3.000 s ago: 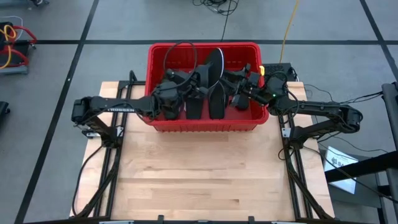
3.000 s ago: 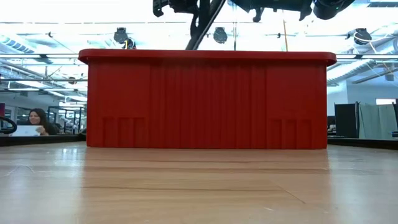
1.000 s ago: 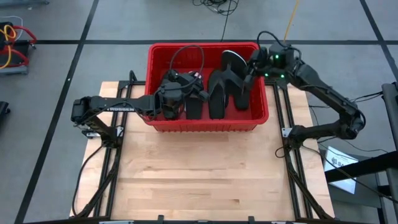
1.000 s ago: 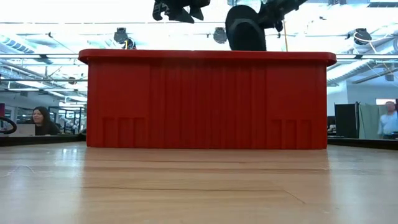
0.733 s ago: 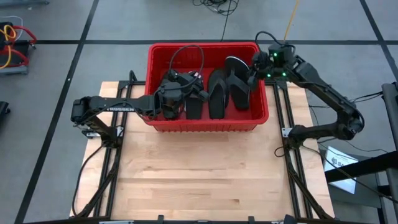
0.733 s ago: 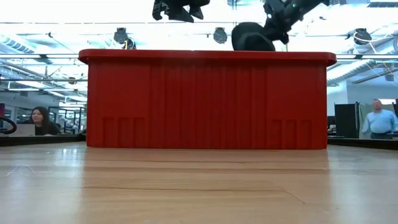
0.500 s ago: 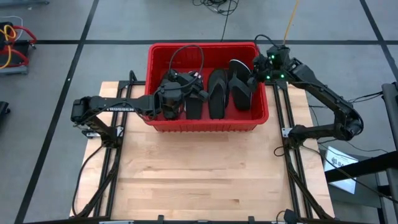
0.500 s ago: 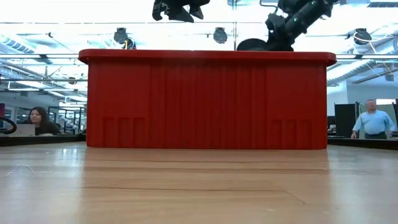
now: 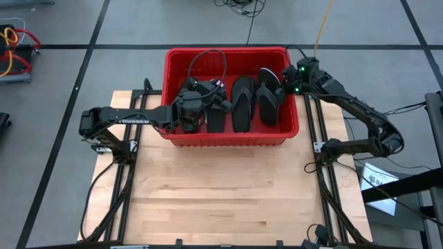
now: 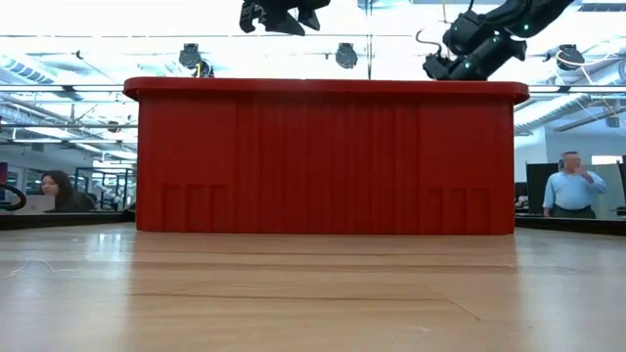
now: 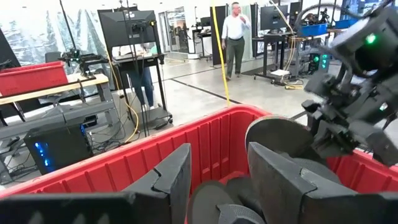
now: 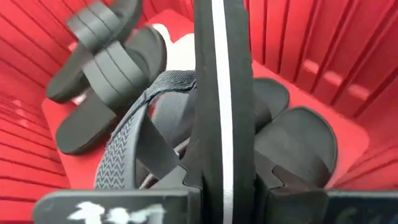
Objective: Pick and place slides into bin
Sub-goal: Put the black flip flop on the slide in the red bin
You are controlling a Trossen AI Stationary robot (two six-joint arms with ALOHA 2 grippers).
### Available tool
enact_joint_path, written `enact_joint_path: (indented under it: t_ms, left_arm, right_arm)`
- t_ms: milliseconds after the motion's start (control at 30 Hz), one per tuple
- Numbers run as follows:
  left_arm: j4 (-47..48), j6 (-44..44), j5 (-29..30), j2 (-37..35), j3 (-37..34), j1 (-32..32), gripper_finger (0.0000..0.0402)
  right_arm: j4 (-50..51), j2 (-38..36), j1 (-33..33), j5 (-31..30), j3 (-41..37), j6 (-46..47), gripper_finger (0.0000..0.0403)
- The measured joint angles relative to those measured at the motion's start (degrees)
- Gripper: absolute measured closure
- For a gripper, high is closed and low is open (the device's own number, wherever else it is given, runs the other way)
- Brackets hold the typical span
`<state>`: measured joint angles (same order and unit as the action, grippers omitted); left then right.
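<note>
The red bin (image 9: 228, 135) stands at the table's far middle with several black slides (image 9: 241, 104) lying in it. My right gripper (image 9: 279, 86) reaches in over the bin's right wall, shut on a black flip-flop (image 12: 219, 93) with a white stripe along its sole edge. In the low view my right gripper (image 10: 458, 57) sits just above the rim (image 10: 323, 88), and the flip-flop is hidden behind the wall. My left gripper (image 11: 217, 163) hovers open over the bin's left half (image 9: 223, 104), with nothing between its fingers. My right gripper pinches the flip-flop's sole (image 12: 221, 169) midway along its long side, one finger (image 12: 186, 186) on each flat face. The fingers come from the table's right, slanting down into the bin. The sole stands on edge, its grey strap (image 12: 127, 152) facing sideways, over other slides (image 12: 298, 146).
The bin's front wall (image 10: 323, 161) fills the low view's middle. Bare wooden table (image 9: 228, 194) lies in front of the bin. A black cable (image 9: 208, 59) loops over the bin's far left part. People stand in the room behind.
My right gripper has gone down into the bin and toward the table's right, now shut on the flip-flop. The flip-flop, which stood above the rim a second ago, has sunk below it among the other slides.
</note>
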<state>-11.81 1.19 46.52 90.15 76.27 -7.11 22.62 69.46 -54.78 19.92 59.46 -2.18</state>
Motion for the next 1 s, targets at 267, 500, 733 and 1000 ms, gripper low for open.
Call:
enact_joint_path:
  t_ms: [267,500,733,1000]
  left_arm:
    - [-0.02,0.02,0.00,0.00,0.00,0.00,0.0243]
    - [0.00,0.03,0.00,0.00,0.00,0.00,0.0243]
    - [0.00,0.04,0.00,0.00,0.00,0.00,0.0243]
    - [0.00,0.06,-0.02,0.00,0.00,0.00,0.0243]
  right_arm:
    - [-0.94,0.12,-0.38,-0.06,-1.24,-0.33,0.0338]
    - [-1.08,0.12,-0.38,-1.20,-1.24,-0.68,0.0305]
    - [-1.43,0.07,-0.26,-6.83,-1.24,-0.88,0.0286]
    - [-1.65,0.05,-0.27,-6.67,-1.24,-1.99,0.0242]
